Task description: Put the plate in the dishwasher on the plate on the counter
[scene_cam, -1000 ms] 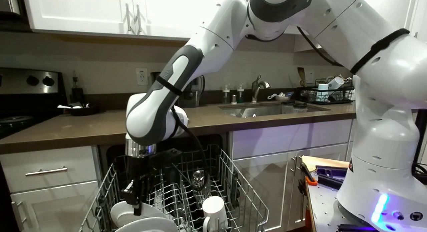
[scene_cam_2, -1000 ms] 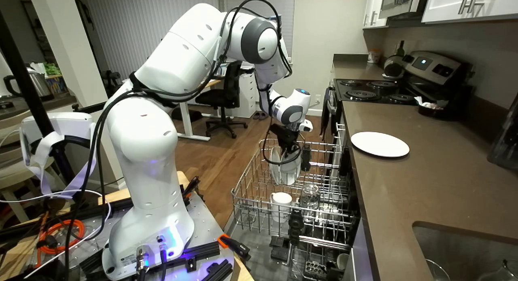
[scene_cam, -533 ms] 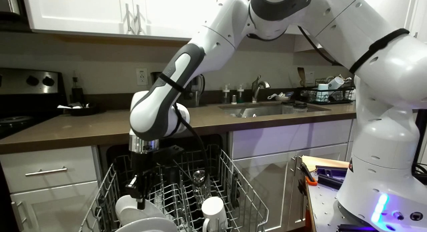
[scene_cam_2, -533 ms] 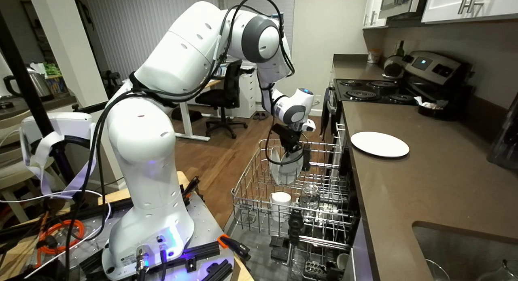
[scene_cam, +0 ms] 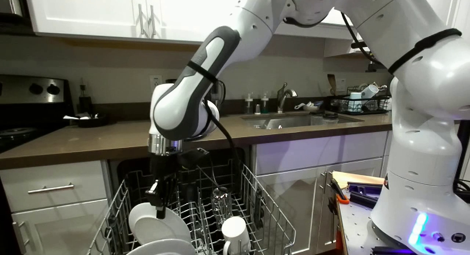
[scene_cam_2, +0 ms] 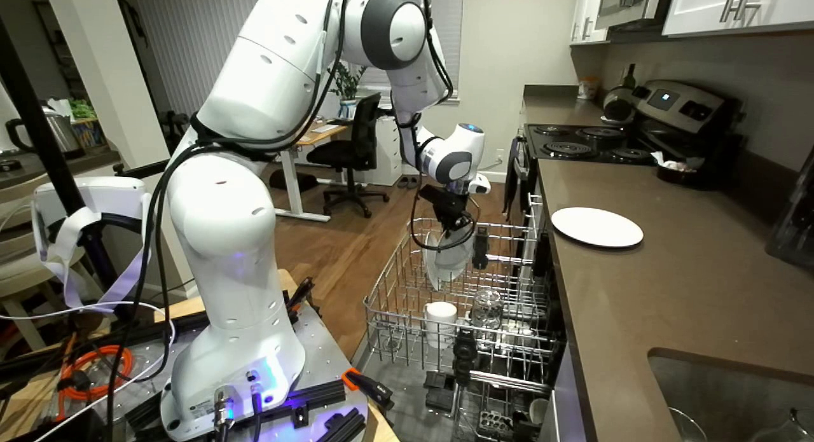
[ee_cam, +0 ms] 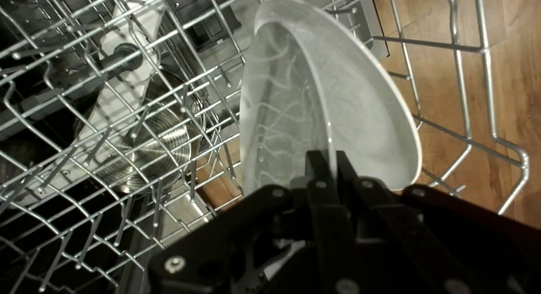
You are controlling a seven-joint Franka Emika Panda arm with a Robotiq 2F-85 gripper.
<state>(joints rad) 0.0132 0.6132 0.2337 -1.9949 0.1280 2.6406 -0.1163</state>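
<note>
My gripper is shut on the rim of a white plate at the dishwasher's upper rack. In the wrist view the rim of the held plate runs between the fingertips. The plate stands tilted on edge. A second white plate stands beside it in the rack; it also shows in the wrist view. A white plate lies flat on the counter near its front edge. The lower part of the held plate is partly hidden behind the second plate.
The wire rack is pulled out and holds a white mug and a clear glass. The counter edge runs beside the rack. The stove and the sink lie along the counter.
My gripper has risen and shifted right in an exterior view. The held plate has come up with it, showing more above the second plate. The second plate and mug have not moved.
</note>
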